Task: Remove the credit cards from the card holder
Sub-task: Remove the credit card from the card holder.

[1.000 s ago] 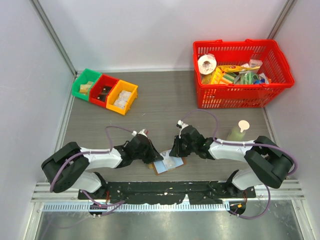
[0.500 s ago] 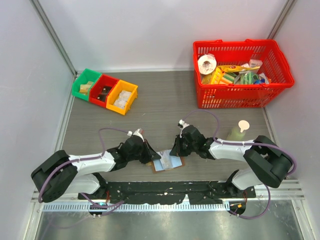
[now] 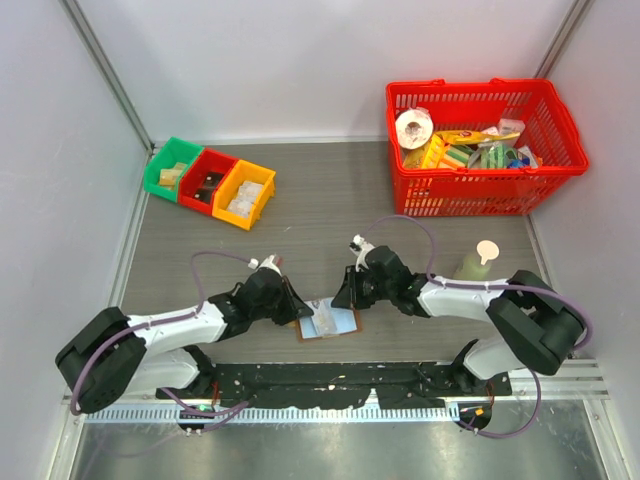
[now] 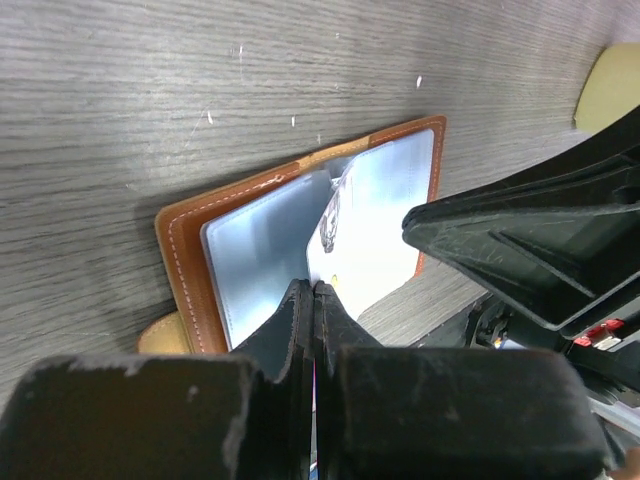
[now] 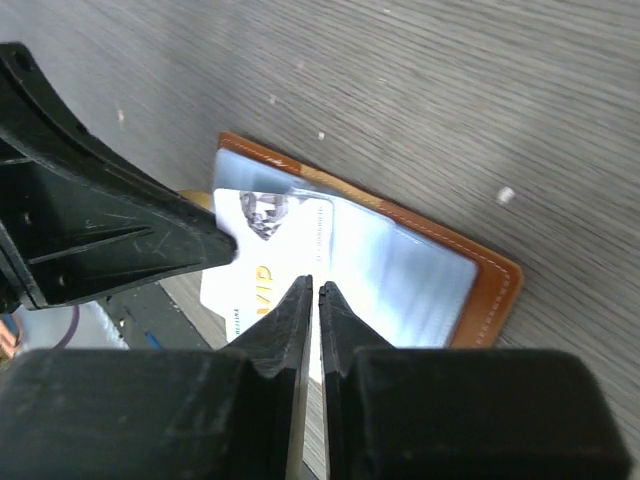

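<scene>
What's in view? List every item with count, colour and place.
card holder: 1, brown, pale blue panels, open flat between the arms
credit card: 1 visible, whitish, on the open holder
basket: 1, red, far right, full of groceries
bins: 3, green, red, yellow, far left
bottle: 1, pale green, by right arm
table: 1, grey
left end effector: 1, black, shut, at card's edge
right end effector: 1, black, nearly shut, over card

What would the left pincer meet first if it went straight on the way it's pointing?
The whitish plastic card on the open brown leather card holder; the shut left pincer seems to be right at its edge, though depth is unclear.
</scene>
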Controlling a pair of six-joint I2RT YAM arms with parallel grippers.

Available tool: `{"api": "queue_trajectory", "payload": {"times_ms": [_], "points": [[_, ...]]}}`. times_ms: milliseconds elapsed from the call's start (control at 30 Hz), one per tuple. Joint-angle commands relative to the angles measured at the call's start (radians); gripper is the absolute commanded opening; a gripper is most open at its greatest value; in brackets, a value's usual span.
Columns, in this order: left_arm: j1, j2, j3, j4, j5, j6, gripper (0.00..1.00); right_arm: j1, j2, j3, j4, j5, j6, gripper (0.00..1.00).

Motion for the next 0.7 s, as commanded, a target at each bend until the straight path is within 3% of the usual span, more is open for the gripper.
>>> {"api": "queue_trajectory", "payload": {"times_ms": [0,300,433,667], "points": [[0.007,-0.025,0.034,-0.056,-0.046,0.061,0.00,-0.005,0.075,0.018,0.174,-0.108,0.011,0.13],[0.017,-0.063,-0.035,0.021,-0.040,0.014,0.01,-0.049,0.165,-0.048,0.163,-0.059,0.018,0.13],[0.017,-0.025,-0.032,0.075,-0.013,-0.008,0.22,-0.048,0.189,-0.054,0.156,-0.070,0.021,0.13],[0.017,0.065,-0.020,0.150,0.032,-0.036,0.32,-0.048,0.198,-0.060,0.153,-0.053,0.031,0.13]]}}
